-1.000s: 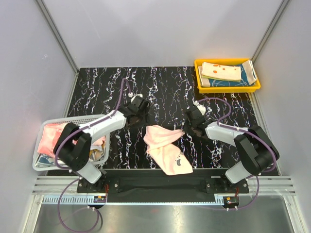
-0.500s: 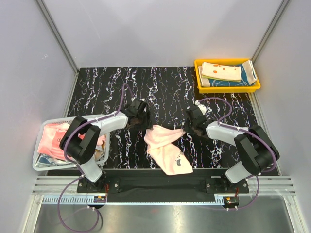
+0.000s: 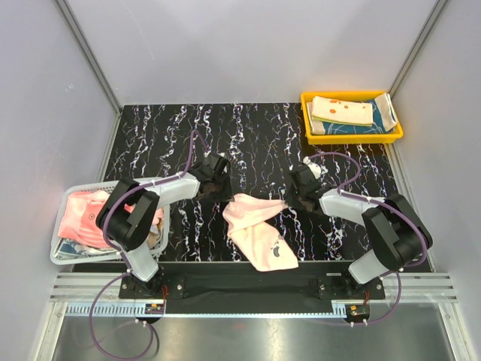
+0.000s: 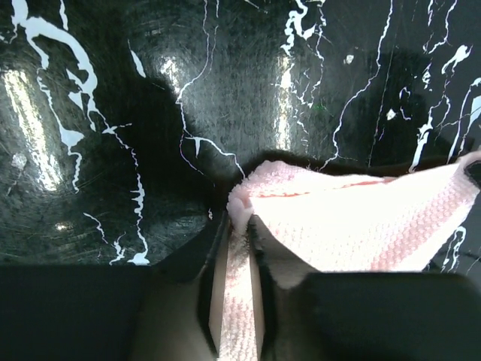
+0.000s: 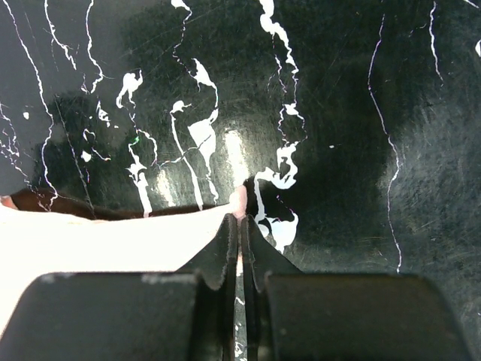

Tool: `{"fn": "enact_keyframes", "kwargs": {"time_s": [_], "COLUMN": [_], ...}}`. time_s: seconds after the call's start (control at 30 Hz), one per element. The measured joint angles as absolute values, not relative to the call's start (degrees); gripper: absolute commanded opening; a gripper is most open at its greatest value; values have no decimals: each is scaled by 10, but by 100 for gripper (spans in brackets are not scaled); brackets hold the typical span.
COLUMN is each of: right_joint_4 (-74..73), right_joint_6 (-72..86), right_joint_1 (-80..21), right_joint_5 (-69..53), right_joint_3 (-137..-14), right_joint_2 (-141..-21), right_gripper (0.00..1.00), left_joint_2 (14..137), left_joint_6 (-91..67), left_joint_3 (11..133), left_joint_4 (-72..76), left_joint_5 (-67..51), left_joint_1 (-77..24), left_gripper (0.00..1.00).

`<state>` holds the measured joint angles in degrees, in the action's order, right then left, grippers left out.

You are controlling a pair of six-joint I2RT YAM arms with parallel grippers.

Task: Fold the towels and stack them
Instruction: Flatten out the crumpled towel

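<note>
The left gripper has its jaws drawn close on one corner of the pale pink towel, with cloth filling the narrow gap between its fingers. The right gripper is pinched fully together with a sliver of the opposite corner caught at its tips. The towel's far edge spans between the two at the middle of the black marbled table and the rest trails rumpled toward the near edge. Farther out, an orange-and-cream towel lies folded on a teal towel in the yellow tray at the far right, and more towels sit heaped in the white basket at the left.
</note>
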<state>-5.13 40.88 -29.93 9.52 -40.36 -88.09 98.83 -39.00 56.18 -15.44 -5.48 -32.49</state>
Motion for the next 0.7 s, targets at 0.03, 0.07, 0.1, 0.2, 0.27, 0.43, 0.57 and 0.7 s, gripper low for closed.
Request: {"fn": "enact_keyframes", "kwargs": {"time_s": [0.03,0.07,0.1,0.2,0.27,0.43,0.57,0.7], "right_joint_4": [-51,-51,-51,-51,-52,-67,-86,-109], "right_joint_6": [409,409,408,407,406,392,370,334], "right_joint_1": [-299,-299,-299,-299,-299,-299,-299,-298], "right_joint_5": [95,95,94,93,90,82,78,66], "right_joint_3": [-404,-404,-404,-404,-408,-433,-466,-510], "right_joint_2": [-881,-881,-881,-881,-881,-875,-850,-805], "right_gripper": [0,0,0,0,0,0,0,0], "left_joint_2": [988,988,987,981,974,953,919,856], "left_joint_6": [-391,-390,-390,-387,-383,-364,-348,-327], "left_joint_3": [562,562,562,563,568,587,591,596], "left_joint_4": [-155,-156,-157,-169,-180,-197,-213,-234], "left_joint_5": [-54,-53,-51,-42,-36,-15,2,20], "left_joint_1": [-325,-325,-325,-325,-325,-325,-325,-326], "left_gripper": [16,16,16,11,4,0,0,0]}}
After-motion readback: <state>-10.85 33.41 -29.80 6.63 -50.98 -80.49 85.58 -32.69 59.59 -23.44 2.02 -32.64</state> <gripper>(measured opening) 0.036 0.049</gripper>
